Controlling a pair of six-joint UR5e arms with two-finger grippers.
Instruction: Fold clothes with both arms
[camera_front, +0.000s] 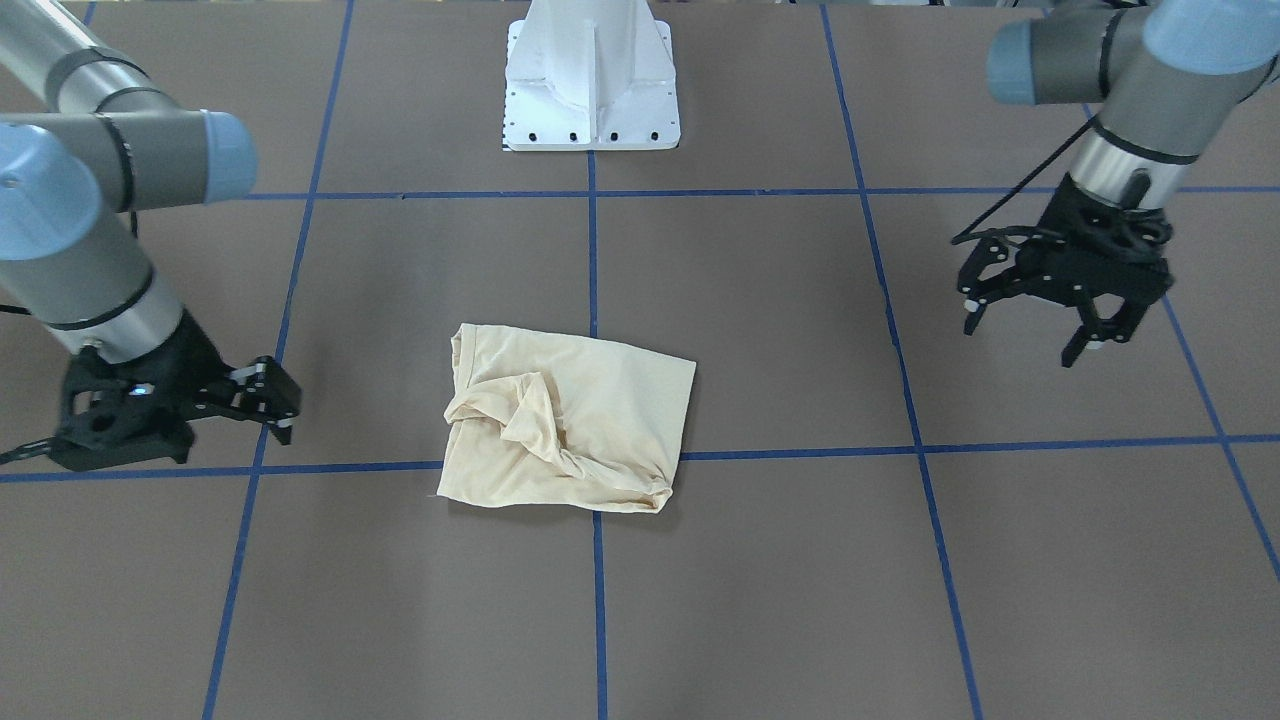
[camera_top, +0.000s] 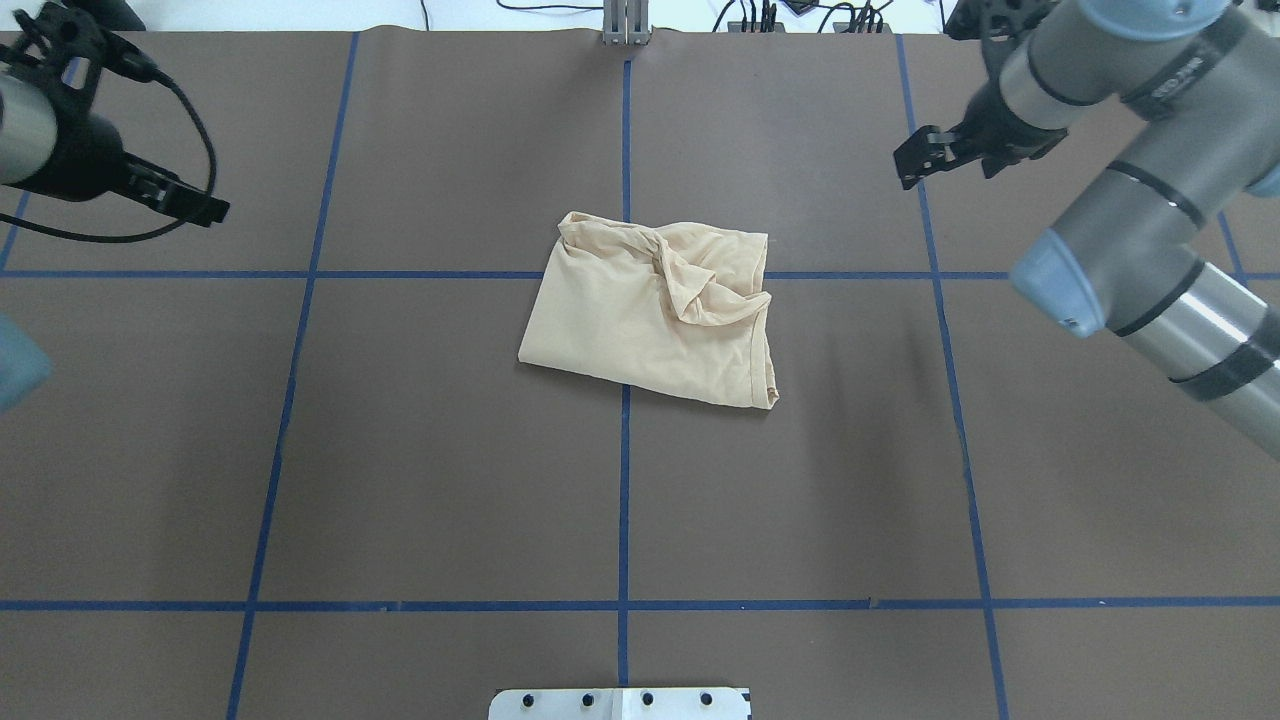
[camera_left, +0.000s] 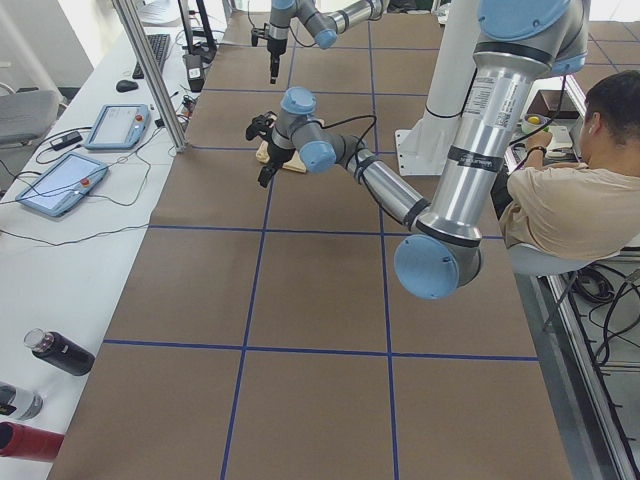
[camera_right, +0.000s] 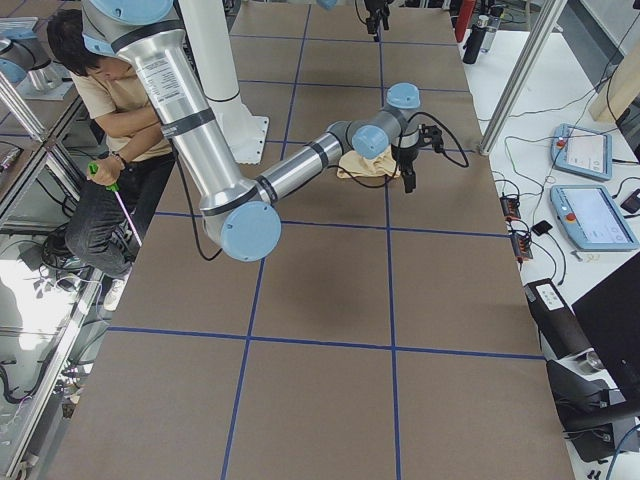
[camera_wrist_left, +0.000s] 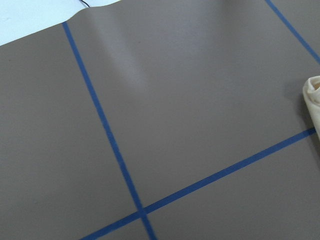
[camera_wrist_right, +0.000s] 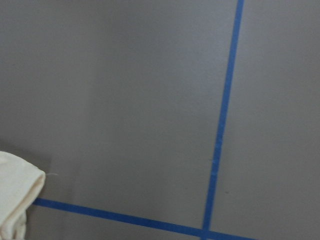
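Observation:
The cream-yellow shirt (camera_front: 580, 420) lies folded into a rough rectangle near the table's middle (camera_top: 640, 320), with a bunched ridge of cloth across its top. Its print and neck label do not show. My left gripper (camera_front: 1028, 335) hangs above the table well off to the shirt's side, open and holding nothing. On the opposite side my right gripper (camera_front: 283, 400) is raised, also open and empty, with its fingers pointed toward the shirt. A shirt corner (camera_wrist_left: 312, 97) shows at the right edge of the left wrist view, and another shirt corner (camera_wrist_right: 15, 195) at the bottom left of the right wrist view.
The brown table cover (camera_top: 450, 450) carries a grid of blue tape lines (camera_top: 625, 500). The white pedestal base (camera_front: 592, 85) stands at the robot's side. Tablets, cables and bottles (camera_left: 60, 350) sit on the side bench. A seated person (camera_left: 570, 190) is beside the table.

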